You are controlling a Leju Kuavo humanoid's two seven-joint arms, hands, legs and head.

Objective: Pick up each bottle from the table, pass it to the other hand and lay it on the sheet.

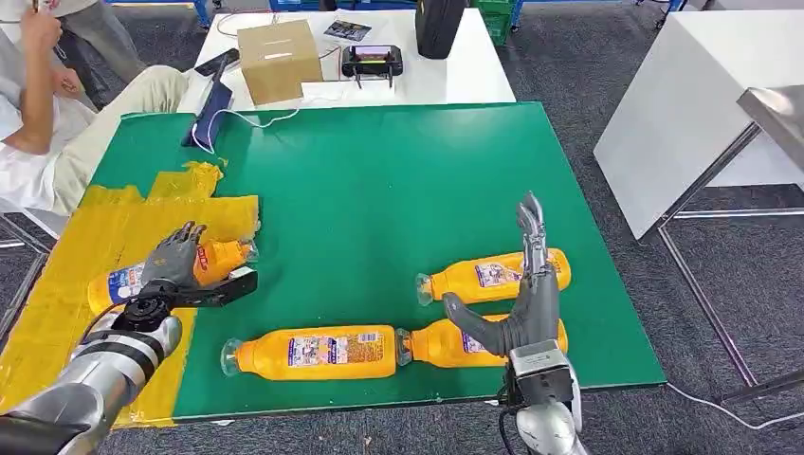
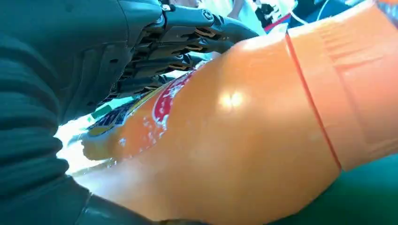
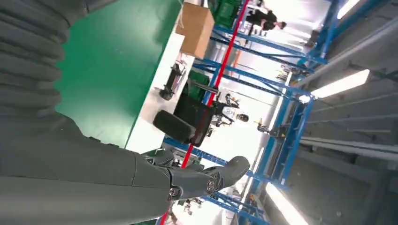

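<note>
L robot hand round bottle on sheet

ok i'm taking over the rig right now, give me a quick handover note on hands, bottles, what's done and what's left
Left robot hand: wrapped over an orange bottle that lies on the yellow sheet; whether it has let go, I cannot tell.
Right robot hand: open, fingers up, holding nothing, above the two right-hand bottles.
Bottles on the green mat, all on their sides: far right one, near right one, near middle one.
Done: one bottle is at the sheet.
Left: release it if still held, then pick up, pass across and lay down the other three.
</note>
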